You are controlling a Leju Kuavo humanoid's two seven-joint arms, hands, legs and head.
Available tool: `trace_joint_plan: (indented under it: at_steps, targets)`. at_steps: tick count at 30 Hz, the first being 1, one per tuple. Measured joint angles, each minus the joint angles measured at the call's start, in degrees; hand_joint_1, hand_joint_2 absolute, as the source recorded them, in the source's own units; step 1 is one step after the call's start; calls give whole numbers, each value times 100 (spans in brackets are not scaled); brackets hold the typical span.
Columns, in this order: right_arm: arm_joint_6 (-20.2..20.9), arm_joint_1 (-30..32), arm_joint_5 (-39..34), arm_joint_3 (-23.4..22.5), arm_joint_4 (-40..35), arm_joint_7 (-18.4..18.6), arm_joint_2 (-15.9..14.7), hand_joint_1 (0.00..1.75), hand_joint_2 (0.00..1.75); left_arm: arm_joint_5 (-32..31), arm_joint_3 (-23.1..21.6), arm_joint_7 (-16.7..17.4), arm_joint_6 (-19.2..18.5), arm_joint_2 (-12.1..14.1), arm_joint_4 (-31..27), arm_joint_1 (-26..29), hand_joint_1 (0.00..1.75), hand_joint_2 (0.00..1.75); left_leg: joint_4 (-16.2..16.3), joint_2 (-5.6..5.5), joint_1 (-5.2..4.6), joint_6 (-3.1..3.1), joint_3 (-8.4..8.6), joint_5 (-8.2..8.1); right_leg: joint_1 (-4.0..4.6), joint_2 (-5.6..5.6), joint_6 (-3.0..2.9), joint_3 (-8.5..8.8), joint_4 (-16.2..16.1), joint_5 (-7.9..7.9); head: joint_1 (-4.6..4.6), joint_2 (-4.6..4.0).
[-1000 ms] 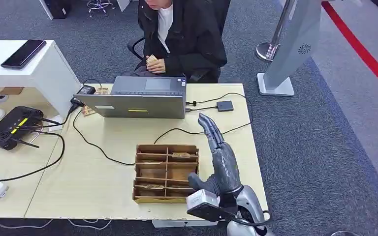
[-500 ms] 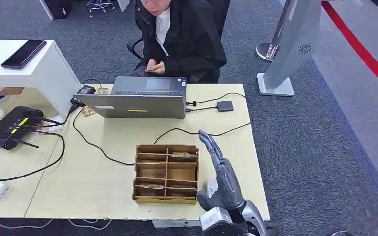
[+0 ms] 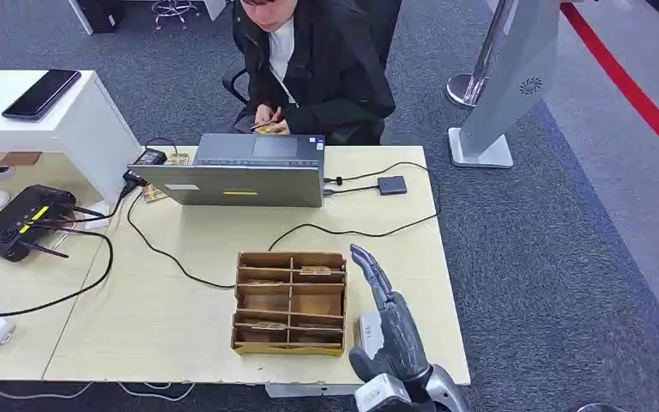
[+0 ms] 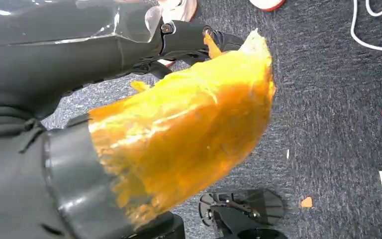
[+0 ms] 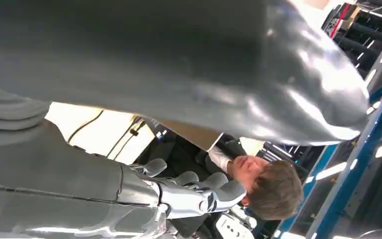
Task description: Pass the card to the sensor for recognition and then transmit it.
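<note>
My right hand (image 3: 387,319) hovers over the table's near right corner, just right of the wooden card organiser (image 3: 290,302). Its fingers are stretched straight toward the far side and hold nothing. In the right wrist view the same hand (image 5: 179,191) shows extended fingers with nothing in them. A small dark sensor box (image 3: 392,184) lies beside the laptop, wired to it. A seated person holds a tan card (image 3: 266,128) in both hands behind the laptop. In the left wrist view a grey and orange mass (image 4: 144,144) hangs above carpet, and I cannot make out the fingers.
A grey laptop (image 3: 240,170) stands at the table's far edge. Black cables cross the tabletop (image 3: 180,249). A router (image 3: 22,219) sits at the left, a phone (image 3: 41,93) on the white shelf. A grey stand (image 3: 502,94) is on the carpet to the right.
My right hand has drawn back from near the sensor toward my body, along the table's right side. The person has leaned forward and shifted the card in their hands.
</note>
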Motion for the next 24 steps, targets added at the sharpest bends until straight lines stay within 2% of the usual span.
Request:
trace_joint_plan:
  at_steps: [11,24]
  targets:
    - [81,-9,162,-22,2,22,-4,0,0,0,0,-13,4,0,0,1,0,0,0,0,0,0,-1,0,0,0,0,0,0,0,0,0]
    - [66,-561,1014,186,175,474,-11,0,0,-107,0,122,-31,0,0,-22,0,0,0,1,0,0,0,1,0,1,0,0,0,1,0,0]
